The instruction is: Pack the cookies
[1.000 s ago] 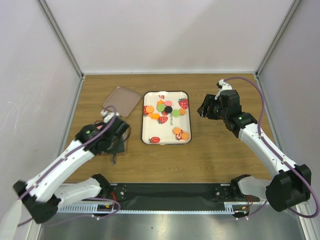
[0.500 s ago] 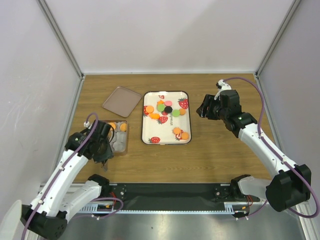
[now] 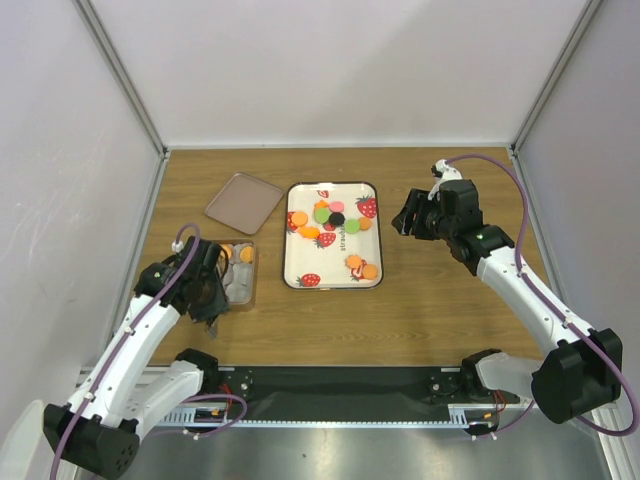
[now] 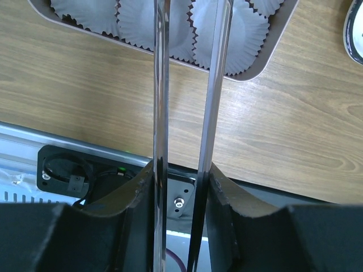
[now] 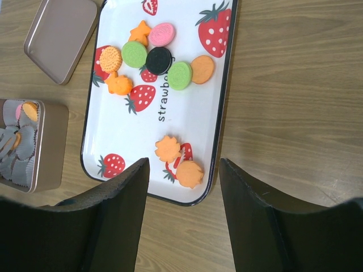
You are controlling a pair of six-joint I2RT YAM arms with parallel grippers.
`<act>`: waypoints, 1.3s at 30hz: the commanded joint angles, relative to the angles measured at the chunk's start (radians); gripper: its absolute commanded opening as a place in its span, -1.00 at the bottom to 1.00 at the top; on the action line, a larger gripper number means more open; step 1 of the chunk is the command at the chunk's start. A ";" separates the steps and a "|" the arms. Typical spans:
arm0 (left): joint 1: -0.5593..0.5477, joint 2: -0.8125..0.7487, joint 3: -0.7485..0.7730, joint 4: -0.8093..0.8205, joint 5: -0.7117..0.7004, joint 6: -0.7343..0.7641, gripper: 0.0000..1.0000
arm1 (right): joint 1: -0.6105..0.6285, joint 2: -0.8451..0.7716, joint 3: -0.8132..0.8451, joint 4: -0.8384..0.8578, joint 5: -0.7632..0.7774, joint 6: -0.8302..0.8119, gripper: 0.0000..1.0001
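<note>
Your left gripper (image 3: pixel 220 288) has drawn back toward 6 o'clock off the box (image 5: pixel 54 147), its fingers a narrow gap apart with nothing between them. A few cookies (image 5: pixel 159 59) now show in its paper cups (image 4: pixel 142 22), so that drop looks done. Most cookies wait on the tray (image 5: pixel 127 141), printed "strawb…", at the box's 3 o'clock, with your right gripper (image 5: pixel 184 161) part open and empty.

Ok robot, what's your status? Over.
Left gripper open, empty, just off box. Right gripper part open beside tray. Most cookies on tray, few in box. Lid set aside; nothing blocking.
</note>
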 commanded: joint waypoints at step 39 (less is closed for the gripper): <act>-0.703 0.538 0.452 0.178 -0.158 0.002 0.11 | -0.013 0.001 0.012 0.012 0.056 -0.019 0.17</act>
